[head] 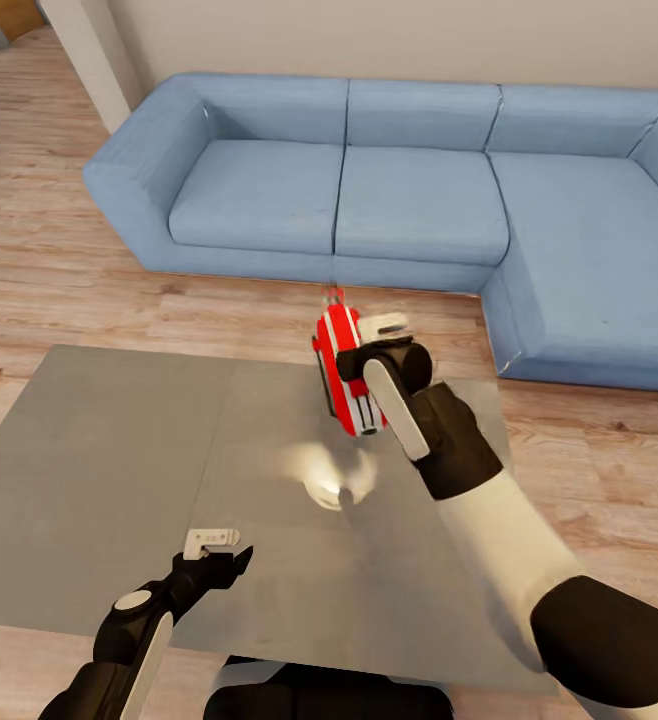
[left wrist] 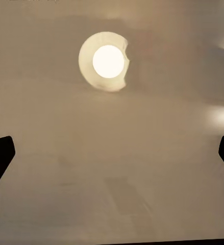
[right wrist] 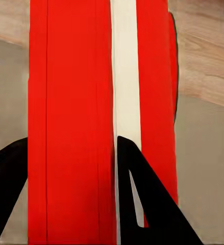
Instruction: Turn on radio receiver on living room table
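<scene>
Step in hand: grasping the radio. The small red white-striped radio (head: 341, 372) is held up above the glossy grey tabletop's (head: 99, 470) 1 o'clock edge. Right gripper (right wrist: 71, 191) fingers straddle it, apart. Left gripper (head: 214, 550) fingers apart, idle. Next: a controlled press.

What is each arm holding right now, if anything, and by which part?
The right gripper holds the red radio, its jaws straddling the body near the far end. The left gripper holds nothing.

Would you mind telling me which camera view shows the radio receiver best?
The head view: the whole radio receiver is held above the table, in the right gripper. The right wrist view gives a close-up of red and white stripes; the left wrist view faces the tabletop.
</scene>
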Available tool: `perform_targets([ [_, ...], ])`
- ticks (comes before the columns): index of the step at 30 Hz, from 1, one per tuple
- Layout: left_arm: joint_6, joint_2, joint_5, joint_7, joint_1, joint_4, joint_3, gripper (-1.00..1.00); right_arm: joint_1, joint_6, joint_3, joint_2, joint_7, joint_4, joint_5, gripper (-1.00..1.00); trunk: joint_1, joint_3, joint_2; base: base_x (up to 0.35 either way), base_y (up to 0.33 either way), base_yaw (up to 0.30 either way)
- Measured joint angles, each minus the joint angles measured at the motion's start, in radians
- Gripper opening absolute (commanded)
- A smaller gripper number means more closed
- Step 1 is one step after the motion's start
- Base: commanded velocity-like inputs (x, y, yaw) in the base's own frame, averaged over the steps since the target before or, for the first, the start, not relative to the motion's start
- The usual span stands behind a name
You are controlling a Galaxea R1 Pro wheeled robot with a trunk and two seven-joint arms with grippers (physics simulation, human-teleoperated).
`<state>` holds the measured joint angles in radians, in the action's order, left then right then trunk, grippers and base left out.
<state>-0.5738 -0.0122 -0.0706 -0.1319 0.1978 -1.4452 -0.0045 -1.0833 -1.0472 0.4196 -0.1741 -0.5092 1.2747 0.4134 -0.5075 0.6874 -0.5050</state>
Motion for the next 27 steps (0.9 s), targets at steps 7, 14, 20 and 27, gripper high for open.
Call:
perform_targets([
  [7, 0.000, 0.000, 0.000, 0.000, 0.000, 0.000, 0.000, 1.00, 0.000, 0.000, 0.001, 0.000, 0.001, 0.002, 0.026, -1.00, 0.000, 0.000, 0.000, 0.000, 0.000, 0.000],
  [14, -0.002, 0.000, -0.001, -0.002, 0.000, -0.005, 0.000, 1.00, 0.000, 0.003, 0.001, 0.000, 0.004, 0.023, 0.039, -1.00, 0.000, 0.000, 0.000, 0.000, 0.000, 0.000],
  [20, -0.032, 0.007, -0.007, -0.101, 0.006, -0.053, 0.007, 1.00, -0.001, 0.008, 0.024, 0.014, -0.034, 0.043, -0.049, -1.00, 0.000, 0.000, 0.000, 0.000, 0.000, 0.000],
  [27, -0.352, 0.047, -0.075, -0.196, 0.259, -0.074, 0.013, 1.00, -0.001, 0.130, 0.231, 0.114, -0.046, 0.032, -0.384, -1.00, 0.000, 0.000, 0.000, 0.000, 0.000, 0.000],
])
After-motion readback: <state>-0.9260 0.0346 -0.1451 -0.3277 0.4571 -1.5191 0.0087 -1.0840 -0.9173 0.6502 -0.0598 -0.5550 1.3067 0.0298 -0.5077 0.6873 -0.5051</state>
